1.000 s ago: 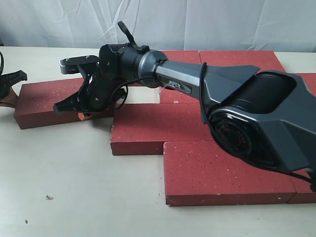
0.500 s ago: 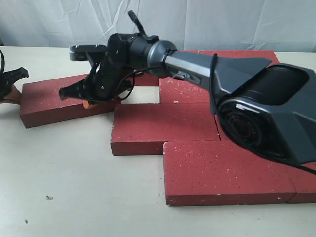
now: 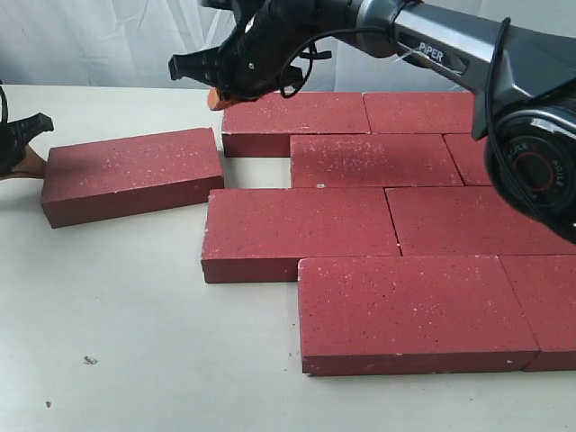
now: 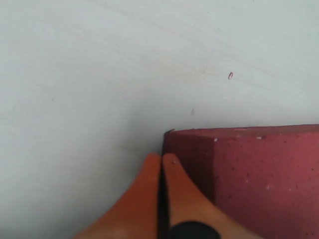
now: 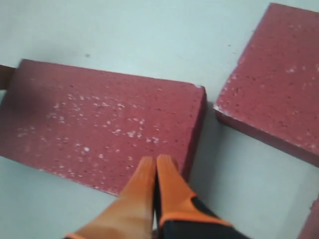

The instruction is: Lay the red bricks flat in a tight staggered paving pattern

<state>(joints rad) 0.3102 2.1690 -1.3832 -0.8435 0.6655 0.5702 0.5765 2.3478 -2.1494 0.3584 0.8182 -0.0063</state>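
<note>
While most red bricks [image 3: 378, 216] lie flat in tight staggered rows from centre toward three o'clock on the pale table [image 3: 117, 342], one loose brick [image 3: 130, 175] sits angled at nine o'clock. The left gripper [image 4: 160, 157], closed on nothing, is just beside that brick's outer corner. The right gripper [image 5: 155, 160], fingers pressed together and empty, hovers at twelve o'clock.

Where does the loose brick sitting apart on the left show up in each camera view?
Exterior view: the loose brick lies left of centre, apart from the paved group.
Left wrist view: only one end shows, beside the shut left claw.
Right wrist view: it fills the middle, beneath the right claw.
Shared landmark: the table strip beside it.
</note>
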